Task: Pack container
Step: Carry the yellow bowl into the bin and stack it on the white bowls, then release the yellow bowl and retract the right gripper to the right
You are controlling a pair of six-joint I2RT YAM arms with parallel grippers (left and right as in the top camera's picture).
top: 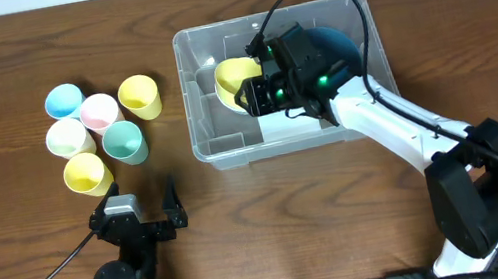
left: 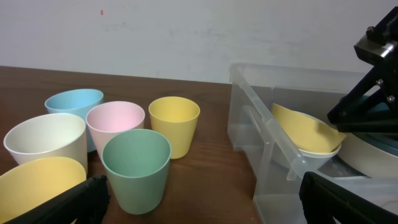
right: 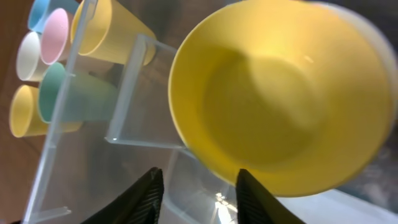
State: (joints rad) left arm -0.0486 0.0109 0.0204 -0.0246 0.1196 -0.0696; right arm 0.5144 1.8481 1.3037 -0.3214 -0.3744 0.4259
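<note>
Clear plastic rectangular container (top: 230,145) sits centre-right on the brown wooden counter (top: 24,248).
Right jaws hang parted inside it beside a tilted yellow plastic bowl (top: 232,77), gripping nothing; left jaws spread wide, empty.

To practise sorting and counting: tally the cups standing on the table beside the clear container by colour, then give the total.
Blue cup: 1
Pink cup: 1
White cup: 1
Green cup: 1
Yellow: 2, the back yellow cup and the front yellow cup
Total: 6 cups
</note>
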